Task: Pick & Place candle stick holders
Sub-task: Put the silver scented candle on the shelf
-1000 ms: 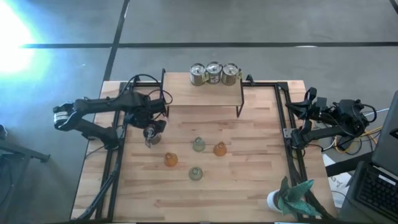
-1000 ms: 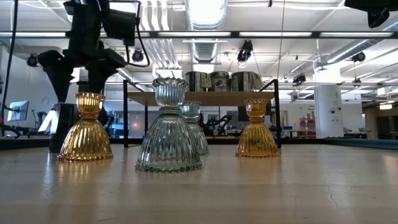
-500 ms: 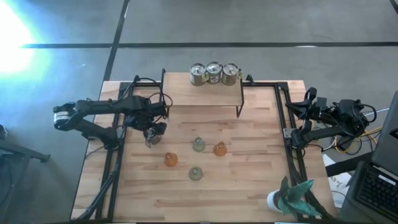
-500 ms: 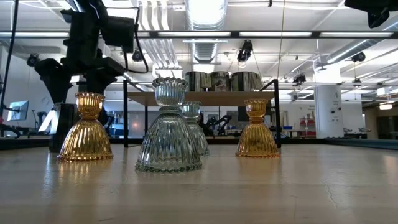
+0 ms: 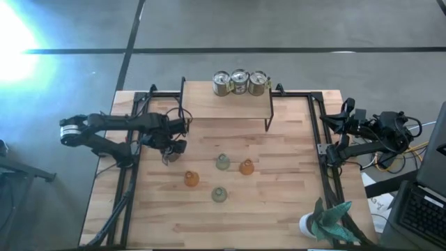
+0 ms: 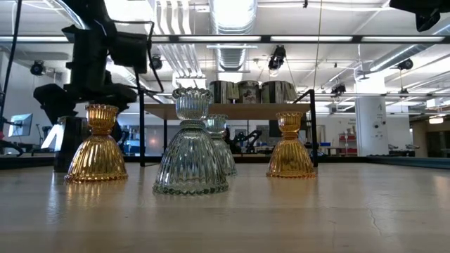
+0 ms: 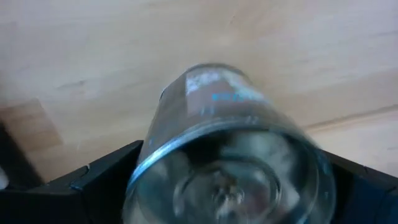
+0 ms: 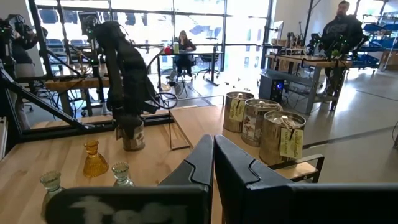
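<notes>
Here, silvery holder upright, left pincer open

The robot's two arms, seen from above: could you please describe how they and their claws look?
Both arms are dark, jointed and slender, with black cables looping along them. The left arm has a pale silvery ring at its shoulder end; its claw is black and blocky. The right claw has two flat, dark, wedge-shaped fingers, and yellow wires trail behind that arm.

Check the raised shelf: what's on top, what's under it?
On top of the shelf, three silvery cans stand in a row. In the low view nothing shows on the table beneath it, though the glass holders in front cover part of that space.
</notes>
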Action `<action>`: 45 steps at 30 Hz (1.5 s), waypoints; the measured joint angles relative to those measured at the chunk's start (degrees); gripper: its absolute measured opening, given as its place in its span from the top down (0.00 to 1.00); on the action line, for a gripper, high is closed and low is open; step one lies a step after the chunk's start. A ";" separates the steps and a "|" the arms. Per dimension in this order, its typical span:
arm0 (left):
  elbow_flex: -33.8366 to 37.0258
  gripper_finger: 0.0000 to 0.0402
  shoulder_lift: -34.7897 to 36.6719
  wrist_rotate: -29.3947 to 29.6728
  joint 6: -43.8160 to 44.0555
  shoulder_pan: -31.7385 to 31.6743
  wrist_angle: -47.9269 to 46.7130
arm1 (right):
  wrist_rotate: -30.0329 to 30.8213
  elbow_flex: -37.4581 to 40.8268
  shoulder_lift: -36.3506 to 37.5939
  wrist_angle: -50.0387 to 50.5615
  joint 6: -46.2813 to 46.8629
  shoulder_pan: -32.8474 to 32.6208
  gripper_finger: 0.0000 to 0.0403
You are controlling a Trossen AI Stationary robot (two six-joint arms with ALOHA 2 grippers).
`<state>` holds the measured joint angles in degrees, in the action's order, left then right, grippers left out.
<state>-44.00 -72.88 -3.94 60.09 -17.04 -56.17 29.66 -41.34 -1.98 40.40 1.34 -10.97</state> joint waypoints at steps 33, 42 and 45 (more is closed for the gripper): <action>2.00 0.09 0.20 -0.68 -1.48 -0.11 1.83 | 0.01 -0.02 0.00 0.00 0.09 0.01 0.98; -3.47 0.08 1.77 0.11 -1.55 -0.13 -7.34 | 0.01 0.00 0.00 0.00 0.09 0.01 0.98; -6.69 0.08 2.75 0.33 -1.90 -0.13 -11.25 | 0.01 -0.02 0.02 0.00 0.00 0.01 0.98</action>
<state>-50.69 -70.14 -3.61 58.20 -17.17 -67.42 29.67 -41.36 -1.96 40.40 1.34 -10.96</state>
